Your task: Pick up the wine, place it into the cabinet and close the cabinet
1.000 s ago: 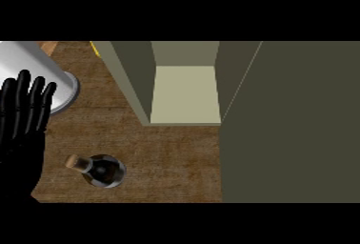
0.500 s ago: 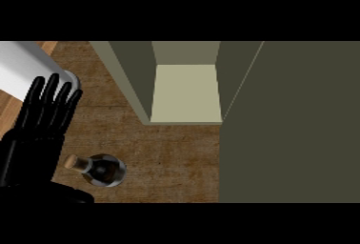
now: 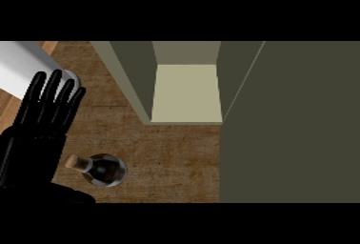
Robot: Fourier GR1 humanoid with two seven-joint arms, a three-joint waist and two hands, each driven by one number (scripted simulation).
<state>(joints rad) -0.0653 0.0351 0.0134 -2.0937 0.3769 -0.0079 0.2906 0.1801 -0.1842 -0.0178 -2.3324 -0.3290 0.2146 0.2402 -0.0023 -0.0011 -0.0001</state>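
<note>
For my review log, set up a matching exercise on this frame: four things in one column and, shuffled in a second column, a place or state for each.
Things
1. wine bottle
2. left hand
3. cabinet
4. white object

Places or states
A. open, pale shelf bare
B. standing on the counter, corked
C. fingers straight, holding nothing
D. upper left corner of the view

Pairs: 1-B, 2-C, 3-A, 4-D
</note>
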